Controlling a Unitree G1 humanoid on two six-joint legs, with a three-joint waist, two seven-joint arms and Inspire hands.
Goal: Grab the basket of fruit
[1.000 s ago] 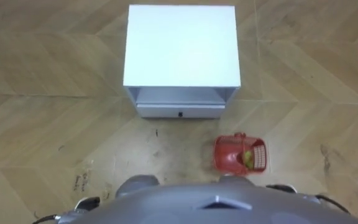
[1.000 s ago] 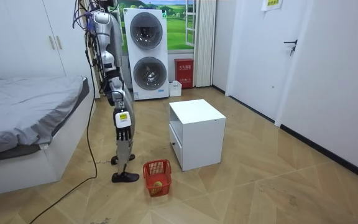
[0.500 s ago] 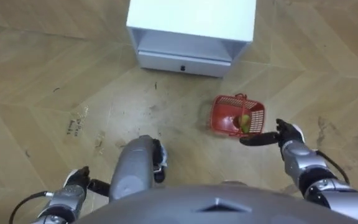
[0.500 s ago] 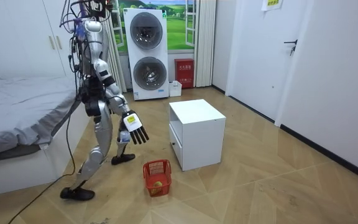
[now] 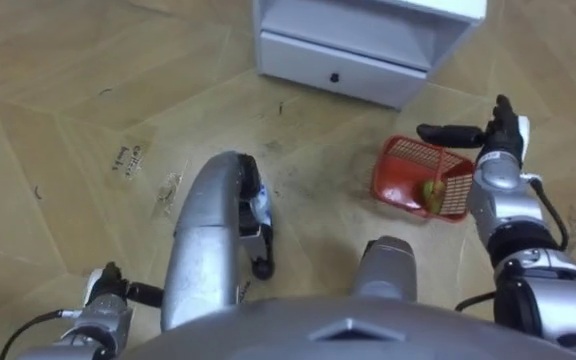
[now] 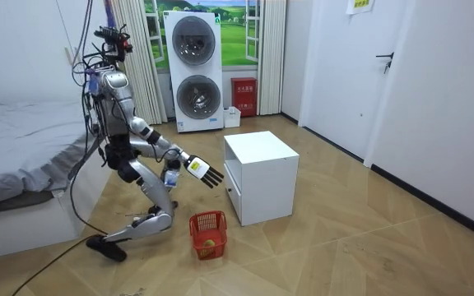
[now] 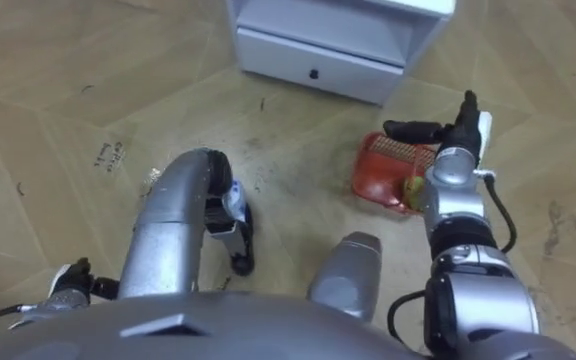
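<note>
Nearest, at the lower left of the eye views, the left hand [image 5: 106,298] hangs idle by the floor, and its fingers are not curled. The robot crouches in a deep lunge on the wooden floor [image 5: 58,120], which could cost it its balance if it leans further. The right hand [image 5: 501,140] is released, fingers straight and thumb out. It hovers over the far side of the basket [image 5: 416,172], apart from it and holding nothing. The basket stands on the floor between the robot's knee and the cabinet [image 5: 368,45]. Its handle is hard to make out, so the fingers may well land on the rim. That would likely tip or slide the light basket and roll the fruit [image 5: 433,190] out. The cabinet's drawer [image 5: 343,70] is near enough for a wide reach to knock it. By count there are one basket, one fruit visible inside, one cabinet with one drawer and, farthest off, two stacked washing machines [image 6: 193,70].
</note>
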